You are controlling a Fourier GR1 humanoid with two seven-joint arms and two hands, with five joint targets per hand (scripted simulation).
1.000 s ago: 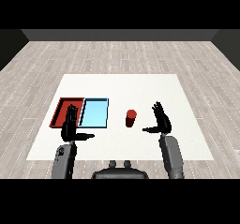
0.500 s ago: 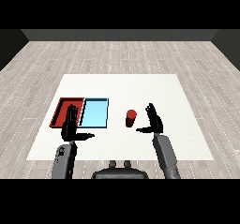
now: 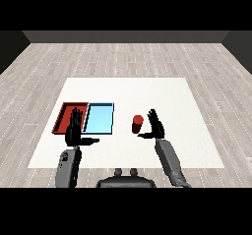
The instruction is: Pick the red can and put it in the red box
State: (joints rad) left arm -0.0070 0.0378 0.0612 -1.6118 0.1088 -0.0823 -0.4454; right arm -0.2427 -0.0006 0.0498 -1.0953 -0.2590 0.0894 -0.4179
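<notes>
Red can (image 3: 137,124) upright on white table (image 3: 187,131), just left of right hand's fingers, w/ a thin gap or maybe touching; can't tell which. Right hand (image 3: 156,126) raised beside it, fingers straight and spread, pointing up and away, thumb reaching low toward can's base; nothing gripped. Grey forearm running back from it to lower right.

Light blue tray (image 3: 99,118) left of can, clear strip of table btwn them. Red tray (image 3: 66,114) touching blue tray's left edge, side by side.

Left hand (image 3: 75,131) over near edge of red tray, fingers straight, upright, tips overlapping tray's near-right part; thumb stuck out to the right, below blue tray's near edge. Holding nothing. Can well to the right of those fingers, blue tray btwn.
</notes>
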